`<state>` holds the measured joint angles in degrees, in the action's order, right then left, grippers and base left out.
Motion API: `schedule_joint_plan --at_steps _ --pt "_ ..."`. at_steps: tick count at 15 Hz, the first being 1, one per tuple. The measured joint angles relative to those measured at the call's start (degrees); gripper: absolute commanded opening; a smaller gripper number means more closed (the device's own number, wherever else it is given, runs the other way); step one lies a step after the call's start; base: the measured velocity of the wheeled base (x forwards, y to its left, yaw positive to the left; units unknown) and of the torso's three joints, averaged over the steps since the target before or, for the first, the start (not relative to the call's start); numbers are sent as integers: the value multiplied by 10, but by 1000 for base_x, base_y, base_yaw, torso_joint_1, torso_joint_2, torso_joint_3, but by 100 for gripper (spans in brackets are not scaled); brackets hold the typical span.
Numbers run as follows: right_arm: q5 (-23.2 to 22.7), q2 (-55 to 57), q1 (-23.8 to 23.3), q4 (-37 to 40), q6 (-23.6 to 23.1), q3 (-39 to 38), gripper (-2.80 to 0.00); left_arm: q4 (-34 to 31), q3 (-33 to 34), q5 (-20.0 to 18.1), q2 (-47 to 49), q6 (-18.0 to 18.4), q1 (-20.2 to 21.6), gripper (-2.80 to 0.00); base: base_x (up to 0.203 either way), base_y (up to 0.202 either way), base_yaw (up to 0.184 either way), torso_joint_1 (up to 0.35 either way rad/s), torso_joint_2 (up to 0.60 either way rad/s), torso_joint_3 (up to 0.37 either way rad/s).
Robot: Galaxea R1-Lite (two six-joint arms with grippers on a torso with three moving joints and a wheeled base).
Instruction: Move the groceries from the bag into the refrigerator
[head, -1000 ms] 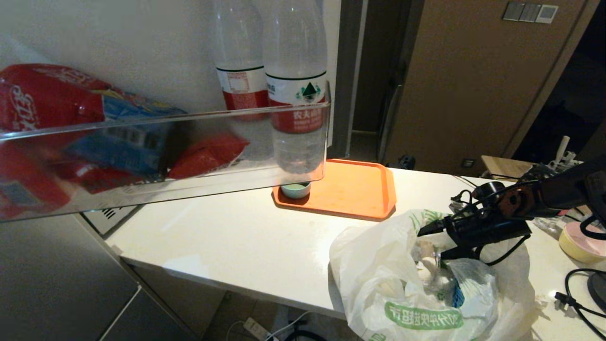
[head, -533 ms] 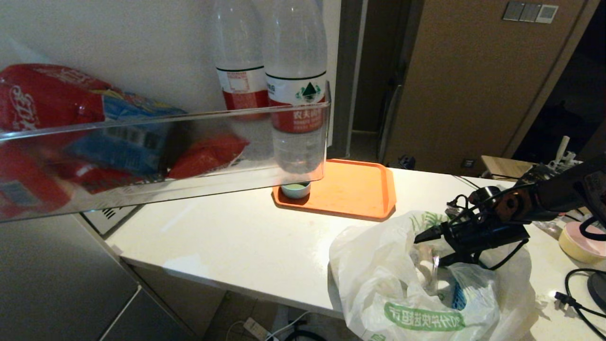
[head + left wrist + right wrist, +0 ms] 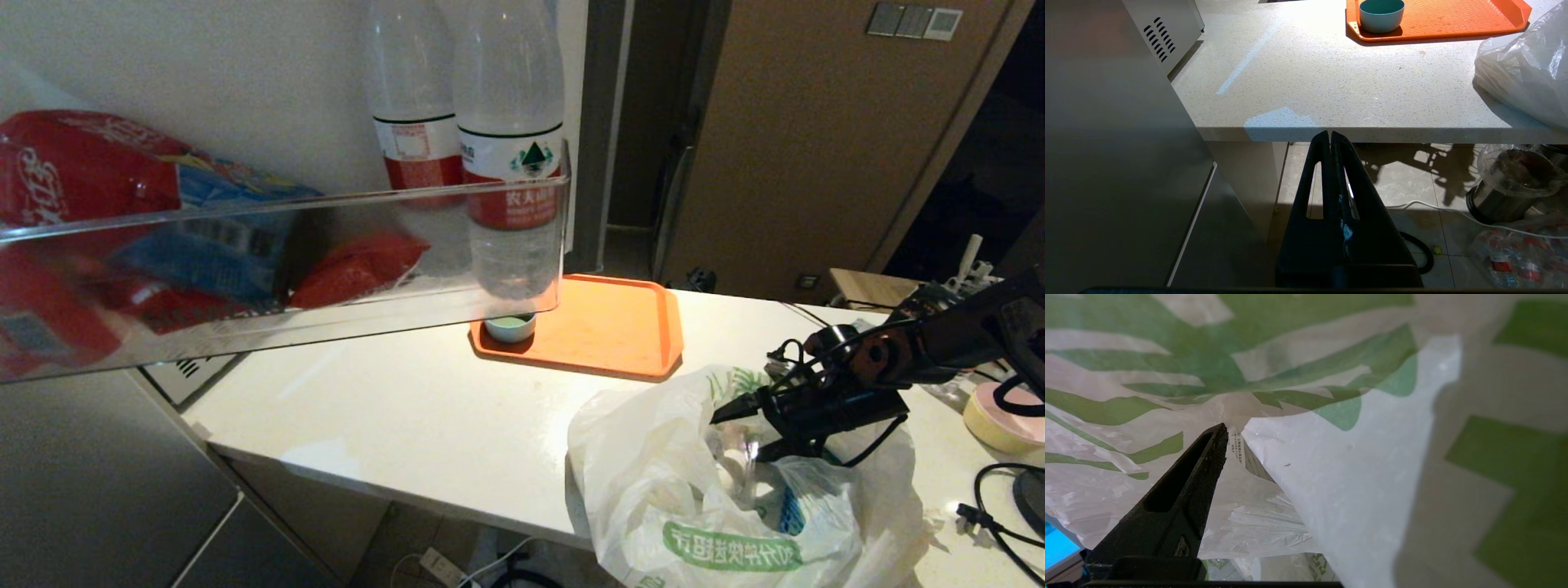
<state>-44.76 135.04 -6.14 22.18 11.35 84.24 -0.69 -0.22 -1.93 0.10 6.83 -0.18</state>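
The right gripper is reaching into the mouth of the bag, jaws spread wide and grasping nothing. The bag is sitting on the white counter, just in front of the orange tray. The left gripper is held out near the counter's edge, clenched and empty.
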Motion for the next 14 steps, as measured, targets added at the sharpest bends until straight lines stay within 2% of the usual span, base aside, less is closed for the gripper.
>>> schedule_joint_plan --at_steps 4,7,13,14 --pt "4 0 11 1 -10 -1 0 0 0 0 0 0 0 -280 0 0 0 0 0 0" --pt "24 1 21 2 -14 -4 0 0 0 4 0 0 0 -280 0 0 0 0 0 0" --pt "24 9 24 2 -13 1 0 0 0 4 0 0 0 -280 0 0 0 0 0 0" --pt "24 11 24 2 -13 2 -280 0 0 4 0 0 0 -280 0 0 0 0 0 0"
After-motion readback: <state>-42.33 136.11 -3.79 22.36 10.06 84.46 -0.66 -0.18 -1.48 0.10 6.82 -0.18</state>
